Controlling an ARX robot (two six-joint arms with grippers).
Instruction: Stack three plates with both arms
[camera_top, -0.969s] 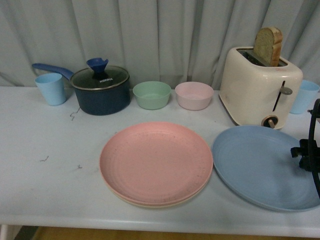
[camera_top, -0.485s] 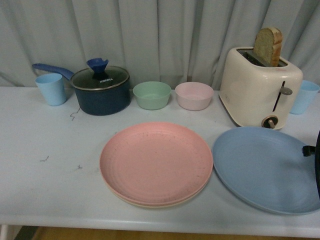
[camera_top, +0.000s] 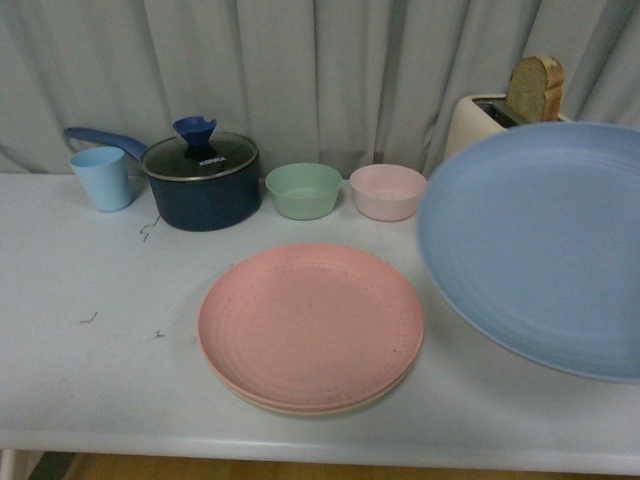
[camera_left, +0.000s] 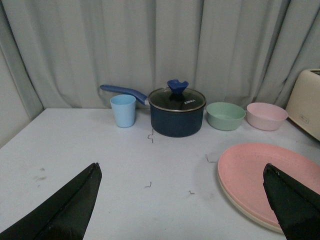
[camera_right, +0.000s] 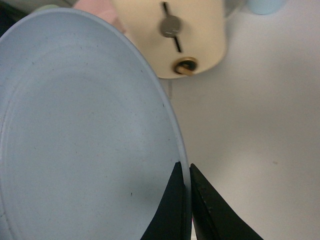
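The pink plate (camera_top: 311, 325) lies on the beige plate (camera_top: 300, 407), whose rim shows beneath it, at the middle of the white table (camera_top: 90, 370). The blue plate (camera_top: 535, 245) hangs tilted in the air at the right, raised off the table. My right gripper (camera_right: 186, 170) is shut on the blue plate's (camera_right: 80, 135) rim; the gripper itself is out of the front view. My left gripper (camera_left: 182, 172) is open over bare table, with the pink plate (camera_left: 250, 175) beside its one finger.
A dark pot with a lid (camera_top: 200, 180), a light blue cup (camera_top: 102, 177), a green bowl (camera_top: 303, 189) and a pink bowl (camera_top: 387, 190) stand along the back. A cream toaster (camera_top: 490, 110) holding bread (camera_top: 535, 88) stands behind the blue plate.
The blue plate lay flat on the table at the right; now it is lifted and tilted, covering most of the toaster. The right gripper has left the front view.
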